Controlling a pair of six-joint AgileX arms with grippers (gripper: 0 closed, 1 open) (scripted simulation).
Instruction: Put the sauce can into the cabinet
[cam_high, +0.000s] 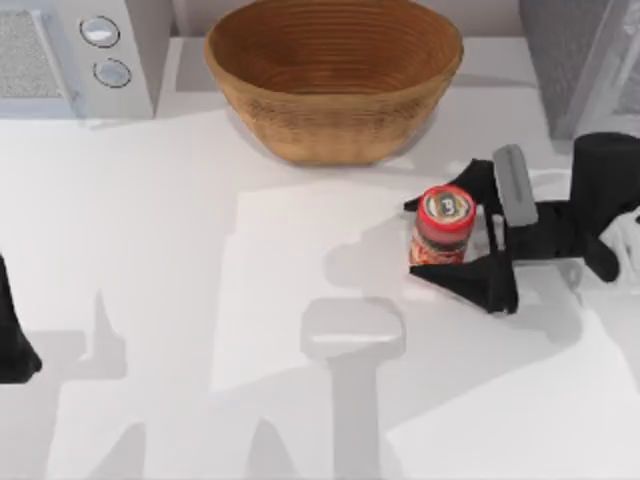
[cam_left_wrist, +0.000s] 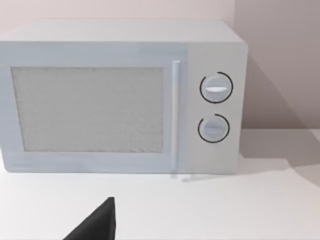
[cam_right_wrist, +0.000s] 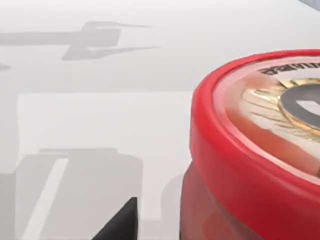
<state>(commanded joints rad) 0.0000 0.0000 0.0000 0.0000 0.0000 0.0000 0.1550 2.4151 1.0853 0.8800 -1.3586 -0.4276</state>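
The sauce can (cam_high: 443, 226), a small red cylinder with a grey round top, stands upright on the white table right of centre. My right gripper (cam_high: 411, 239) reaches in from the right, open, with one finger on each side of the can. In the right wrist view the can's red rim (cam_right_wrist: 235, 150) looms close, and a dark fingertip (cam_right_wrist: 121, 223) stands a little apart from it. The cabinet (cam_high: 575, 62), dark grey and speckled with a pale frame, sits at the back right corner. My left gripper (cam_high: 18, 352) is parked at the table's left edge.
A large woven basket (cam_high: 333, 78) stands at the back centre, just behind the can. A white appliance with two round knobs (cam_high: 80, 55) occupies the back left and faces the left wrist camera (cam_left_wrist: 120, 95). The table's front and middle are bare white.
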